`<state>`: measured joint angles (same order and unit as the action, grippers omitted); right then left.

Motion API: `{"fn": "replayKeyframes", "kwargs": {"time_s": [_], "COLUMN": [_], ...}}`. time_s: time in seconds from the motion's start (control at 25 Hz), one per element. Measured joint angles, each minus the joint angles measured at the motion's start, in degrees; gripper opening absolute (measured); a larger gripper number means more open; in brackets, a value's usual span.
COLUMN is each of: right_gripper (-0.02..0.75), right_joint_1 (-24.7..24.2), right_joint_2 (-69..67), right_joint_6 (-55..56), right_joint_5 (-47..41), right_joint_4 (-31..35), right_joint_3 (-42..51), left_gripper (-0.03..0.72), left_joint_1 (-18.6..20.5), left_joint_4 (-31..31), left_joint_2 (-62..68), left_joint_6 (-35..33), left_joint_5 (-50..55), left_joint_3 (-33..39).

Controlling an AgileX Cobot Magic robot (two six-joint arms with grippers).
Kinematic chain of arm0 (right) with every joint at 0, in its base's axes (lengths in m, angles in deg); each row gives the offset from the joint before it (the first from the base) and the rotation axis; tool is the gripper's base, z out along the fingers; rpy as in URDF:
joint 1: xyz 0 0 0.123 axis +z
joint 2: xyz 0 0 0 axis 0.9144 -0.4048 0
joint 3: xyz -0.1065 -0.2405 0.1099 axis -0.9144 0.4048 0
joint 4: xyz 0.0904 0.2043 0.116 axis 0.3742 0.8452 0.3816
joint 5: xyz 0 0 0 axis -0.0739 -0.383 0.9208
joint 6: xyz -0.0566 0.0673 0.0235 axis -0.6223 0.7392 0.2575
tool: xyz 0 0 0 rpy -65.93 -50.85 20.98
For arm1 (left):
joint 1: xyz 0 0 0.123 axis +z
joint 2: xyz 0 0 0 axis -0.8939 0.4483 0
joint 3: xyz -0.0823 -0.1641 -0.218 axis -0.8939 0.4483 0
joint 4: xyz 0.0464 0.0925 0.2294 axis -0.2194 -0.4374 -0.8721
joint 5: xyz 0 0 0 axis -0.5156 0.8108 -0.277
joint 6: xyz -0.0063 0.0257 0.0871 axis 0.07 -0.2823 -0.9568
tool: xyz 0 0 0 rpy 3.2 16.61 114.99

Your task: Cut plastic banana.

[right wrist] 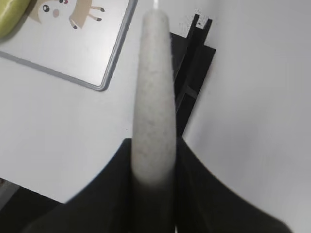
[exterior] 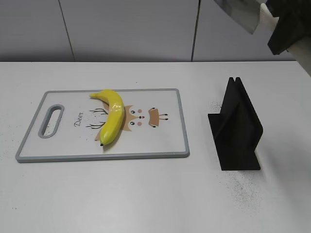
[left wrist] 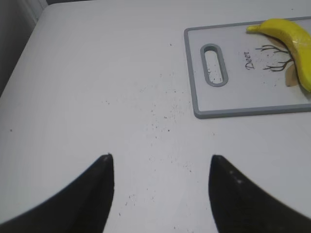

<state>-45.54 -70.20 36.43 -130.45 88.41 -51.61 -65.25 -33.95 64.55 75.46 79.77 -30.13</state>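
The yellow plastic banana [exterior: 112, 116] lies on the white cutting board [exterior: 160, 143] with a grey rim and a deer drawing; it also shows in the left wrist view [left wrist: 291, 36] and at the top left corner of the right wrist view [right wrist: 12, 14]. My right gripper [exterior: 284, 26] is high at the top right, shut on a knife with a pale grey handle [right wrist: 153, 97] and a blade [exterior: 238, 12] pointing left. It hangs above the black knife stand [exterior: 236, 128]. My left gripper [left wrist: 160, 162] is open and empty over bare table left of the board.
The black knife stand [right wrist: 192, 63] stands upright on the table right of the board, its slot empty. The cutting board's handle hole [left wrist: 214, 64] faces left. Fine dark specks lie on the white table [exterior: 146, 194]. A grey wall runs behind.
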Motion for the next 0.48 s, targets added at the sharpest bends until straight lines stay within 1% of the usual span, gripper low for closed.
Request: {"fn": "replayKeyframes", "kwargs": {"time_s": [0.16, 0.28, 0.36, 0.48], "right_gripper": [0.163, 0.163, 0.163, 0.163], "right_joint_1": [0.0, 0.0, 0.0, 0.0], "right_joint_2": [-4.7, -8.4, -10.6, -14.1], "right_joint_6": [-6.1, -12.6, -17.5, -22.9], "right_joint_5": [-0.4, -0.4, -0.4, -0.4], "right_joint_4": [-0.1, -0.1, -0.1, 0.0], "right_joint_3": [-3.4, -6.6, -8.6, -11.6], "left_gripper": [0.576, 0.576, 0.574, 0.566], "left_joint_1": [0.0, 0.0, 0.0, 0.0], "left_joint_4": [2.1, 3.9, 5.0, 7.0], "left_joint_2": [8.7, 16.9, 23.0, 31.8], "left_joint_6": [-4.3, -7.5, -10.8, -18.0], "left_joint_5": [-6.0, -10.5, -12.8, -14.9], "left_joint_3": [-2.7, -4.6, -6.2, -10.1]}}
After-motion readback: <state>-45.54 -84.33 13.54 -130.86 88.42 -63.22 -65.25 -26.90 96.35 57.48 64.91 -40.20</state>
